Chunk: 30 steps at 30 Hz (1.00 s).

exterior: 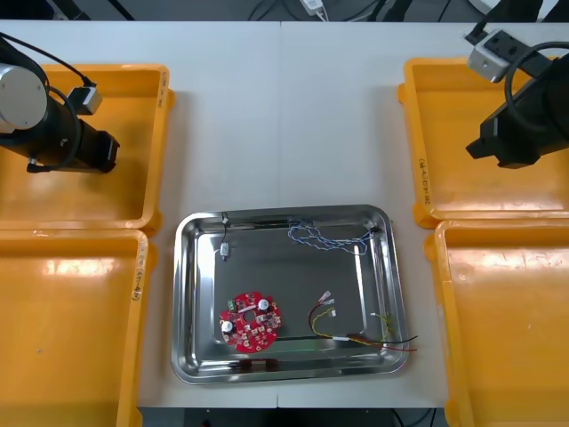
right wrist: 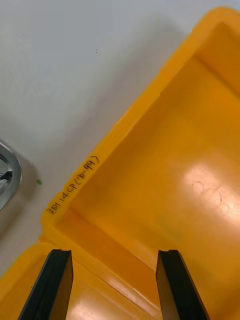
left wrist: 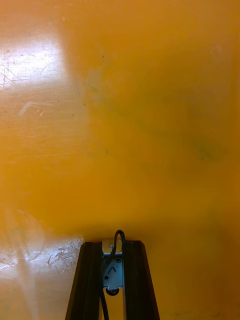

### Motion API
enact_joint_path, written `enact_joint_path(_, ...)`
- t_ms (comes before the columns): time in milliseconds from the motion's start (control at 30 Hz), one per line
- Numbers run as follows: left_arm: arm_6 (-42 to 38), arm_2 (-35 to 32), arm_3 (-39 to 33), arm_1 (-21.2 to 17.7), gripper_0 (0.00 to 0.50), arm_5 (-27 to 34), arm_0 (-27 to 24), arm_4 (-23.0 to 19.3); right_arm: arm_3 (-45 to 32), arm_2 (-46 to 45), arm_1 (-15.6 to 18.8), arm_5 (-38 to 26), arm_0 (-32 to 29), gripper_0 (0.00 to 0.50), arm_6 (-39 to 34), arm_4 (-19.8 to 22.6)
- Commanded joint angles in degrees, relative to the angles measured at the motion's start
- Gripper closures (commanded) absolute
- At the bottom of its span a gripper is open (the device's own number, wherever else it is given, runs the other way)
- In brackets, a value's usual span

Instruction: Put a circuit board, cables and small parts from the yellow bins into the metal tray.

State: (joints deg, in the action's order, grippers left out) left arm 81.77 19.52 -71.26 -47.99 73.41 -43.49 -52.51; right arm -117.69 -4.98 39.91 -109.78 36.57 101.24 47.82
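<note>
Black fingers of the left gripper point(left wrist: 112, 245) clamp a small metal part with a black cable point(left wrist: 119, 236), down at the floor of the far left bin point(exterior: 160, 133). The part's long axis runs along the fingers, with the cable looping past their tips. The tray point(exterior: 182, 302) already holds a board point(exterior: 251, 320), a small metal part point(exterior: 227, 251), a blue-white cable point(exterior: 324, 238) and a red-yellow cable point(exterior: 351, 338). The right gripper point(right wrist: 115, 252) hangs open over the far right bin point(right wrist: 150, 165). Probably only the held part remains.

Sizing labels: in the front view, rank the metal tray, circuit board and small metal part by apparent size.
1. metal tray
2. circuit board
3. small metal part
Both smaller things lie in the tray, so nearness hardly matters.
</note>
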Motion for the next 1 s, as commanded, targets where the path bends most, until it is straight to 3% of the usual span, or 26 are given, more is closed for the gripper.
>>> enact_joint_path(33,5.3,0.3,-1.5,0.1,0.5,0.2,1.2,0.3,-1.8,-3.9,4.4,-0.2,-1.5,0.016,-7.5,0.1)
enact_joint_path(333,3.5,-3.5,-6.4,-1.7,0.5,8.9,-0.2,0.5,-1.9,-5.0,10.5,-0.2,-8.8,0.016,-18.3,-0.1)
enact_joint_path(667,-5.5,-5.3,-15.1,-2.7,0.5,17.2,-1.0,2.3,-1.7,-6.2,11.7,-0.2,-12.4,0.017,-28.2,-1.4)
enact_joint_path(833,-12.0,-5.6,-21.6,-2.7,0.5,22.7,-1.8,3.0,-0.2,-7.5,11.9,-0.2,-12.8,0.016,-33.2,1.0)
enact_joint_path(1000,-17.7,-6.2,-27.2,-2.7,0.5,27.0,-2.5,2.3,1.0,-7.7,12.8,-0.2,-12.9,0.016,-33.4,3.1)
